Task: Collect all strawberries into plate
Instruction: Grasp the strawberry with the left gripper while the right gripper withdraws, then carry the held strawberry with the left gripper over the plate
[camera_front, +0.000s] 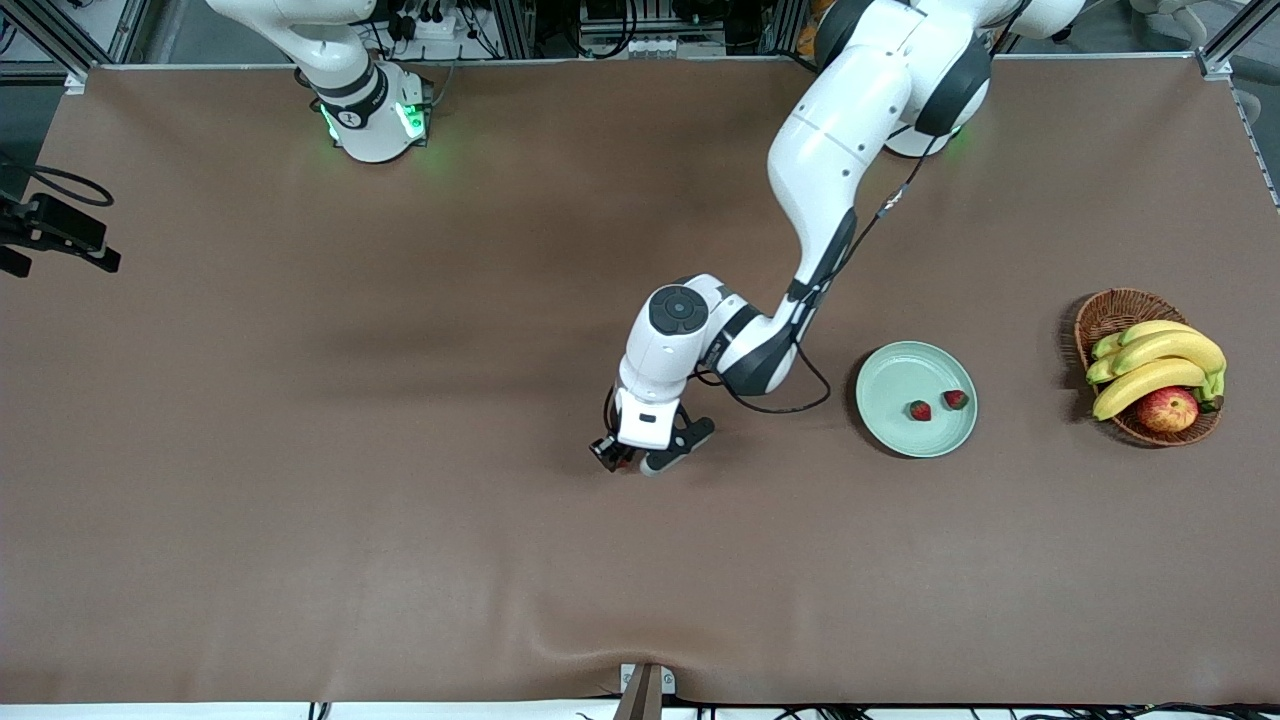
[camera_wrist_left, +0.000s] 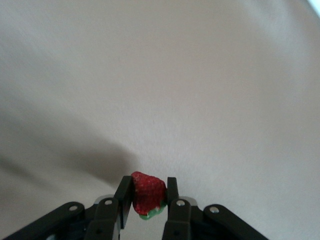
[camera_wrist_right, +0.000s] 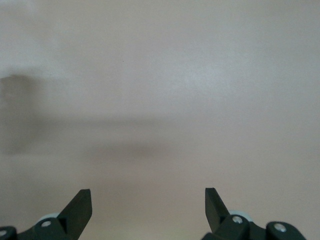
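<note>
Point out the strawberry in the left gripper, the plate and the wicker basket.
strawberry (camera_wrist_left: 147, 194): left wrist view, its red flesh between the shut fingers.
plate (camera_front: 893, 368): front view, bare mint-green floor near the rim.
wicker basket (camera_front: 1112, 310): front view, its brown woven wall.

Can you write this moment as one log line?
left gripper: shut on strawberry, above table | right gripper: open, waiting | plate: two strawberries
</note>
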